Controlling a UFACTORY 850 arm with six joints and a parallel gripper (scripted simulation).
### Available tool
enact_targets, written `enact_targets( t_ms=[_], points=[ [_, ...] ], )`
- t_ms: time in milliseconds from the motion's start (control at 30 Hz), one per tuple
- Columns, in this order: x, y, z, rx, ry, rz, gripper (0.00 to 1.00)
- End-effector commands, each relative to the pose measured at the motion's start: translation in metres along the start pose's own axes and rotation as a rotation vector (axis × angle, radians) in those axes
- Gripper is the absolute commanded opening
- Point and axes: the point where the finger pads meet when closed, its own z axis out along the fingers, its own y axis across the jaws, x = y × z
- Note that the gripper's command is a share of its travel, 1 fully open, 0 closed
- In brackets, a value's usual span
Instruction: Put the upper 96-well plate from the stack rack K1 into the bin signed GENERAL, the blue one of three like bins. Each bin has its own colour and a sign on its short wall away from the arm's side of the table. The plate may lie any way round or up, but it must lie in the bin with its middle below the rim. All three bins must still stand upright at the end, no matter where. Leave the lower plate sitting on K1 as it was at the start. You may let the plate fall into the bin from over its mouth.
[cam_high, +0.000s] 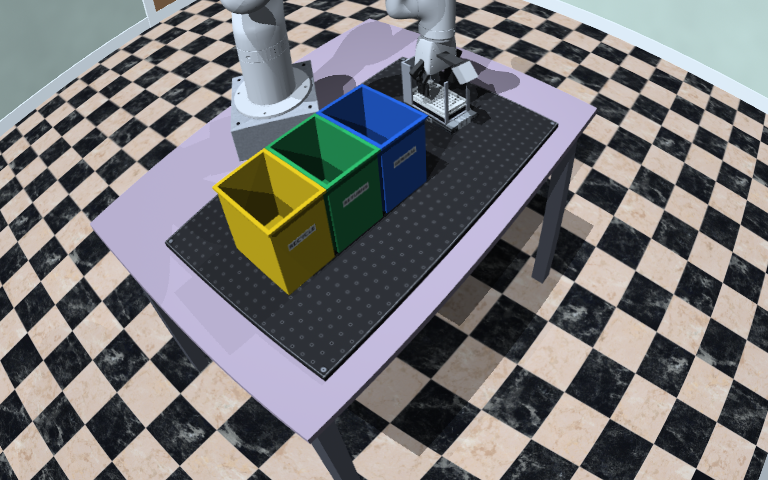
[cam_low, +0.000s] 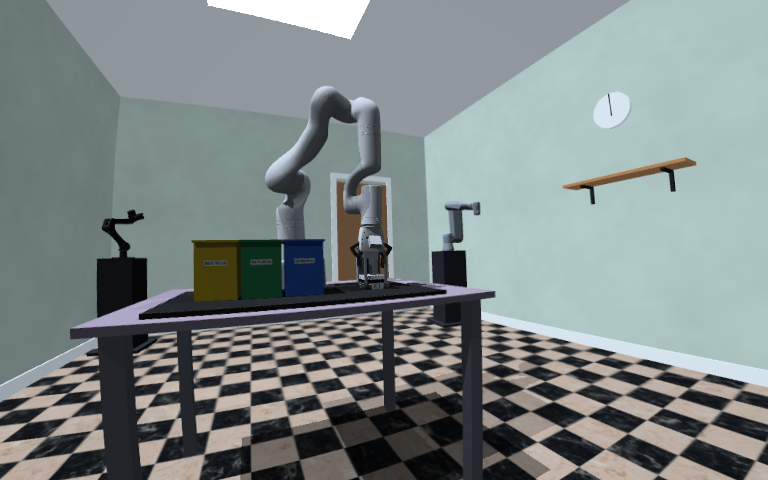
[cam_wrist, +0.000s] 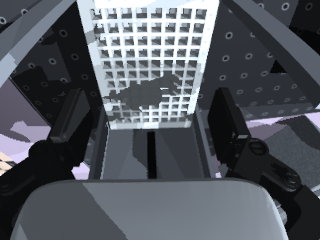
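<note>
The stack rack K1 (cam_high: 438, 96) stands on the dark perforated board at the far right, beside the blue bin. The upper 96-well plate (cam_high: 436, 100) is white and lies in the rack; in the wrist view it (cam_wrist: 150, 67) fills the upper middle between the rack's grey posts. The lower plate is hidden under it. My gripper (cam_high: 431, 72) is open and sits low over the rack's near end, its dark fingers on either side of the plate's near edge, touching nothing. The blue bin signed GENERAL (cam_high: 378, 135) stands upright, empty.
The green bin (cam_high: 331, 169) and the yellow bin (cam_high: 271, 212) stand upright in a row with the blue one, touching side by side. The arm's base (cam_high: 271, 107) stands behind the bins. The board's (cam_high: 396, 226) right half holds nothing else.
</note>
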Motion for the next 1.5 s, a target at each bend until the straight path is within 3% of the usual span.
enact_targets(
  t_ms=[0, 1467],
  points=[
    [0.0, 0.0, 0.006, 0.025, 0.02, 0.001, 1.0],
    [0.001, -0.001, 0.027, 0.025, 0.02, 0.001, 1.0]
  ],
)
